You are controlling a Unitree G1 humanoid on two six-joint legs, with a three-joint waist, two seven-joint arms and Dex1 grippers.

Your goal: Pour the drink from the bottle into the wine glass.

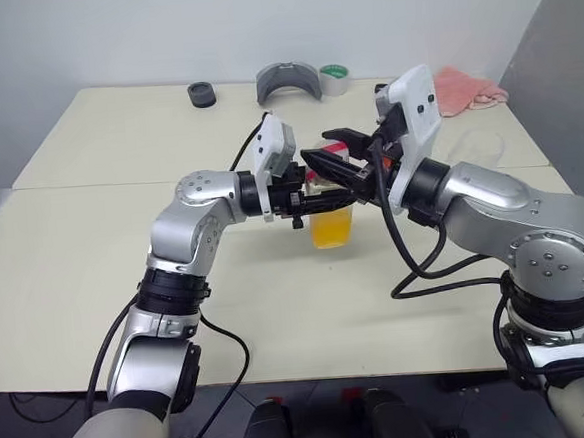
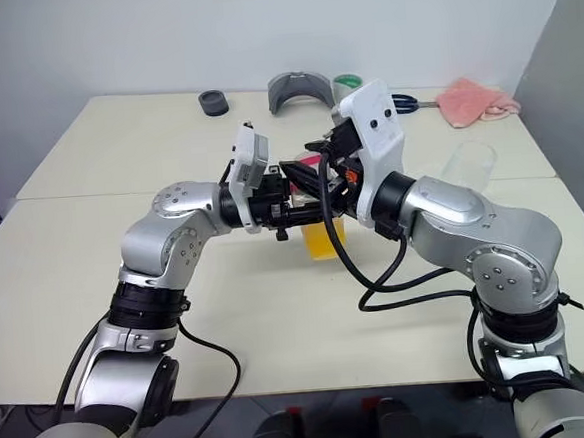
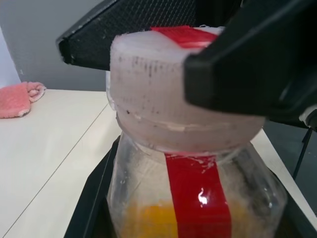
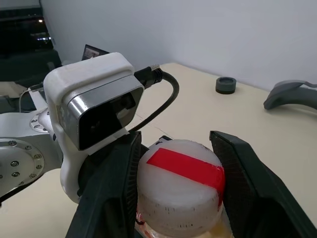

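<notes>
The table [image 1: 123, 241] has a pale cream top with a seam running across it. Along the far edge lie a small black round object [image 1: 201, 94], a grey curved part [image 1: 288, 81], a roll of tape [image 1: 335, 78] just beside that part, and a pink cloth [image 1: 466, 88]. A clear wine glass [image 2: 469, 166] stands at the right side.

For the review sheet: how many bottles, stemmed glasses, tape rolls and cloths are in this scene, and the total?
Bottle: 1
Wine glass: 1
Tape roll: 1
Pink cloth: 1
Total: 4
</notes>
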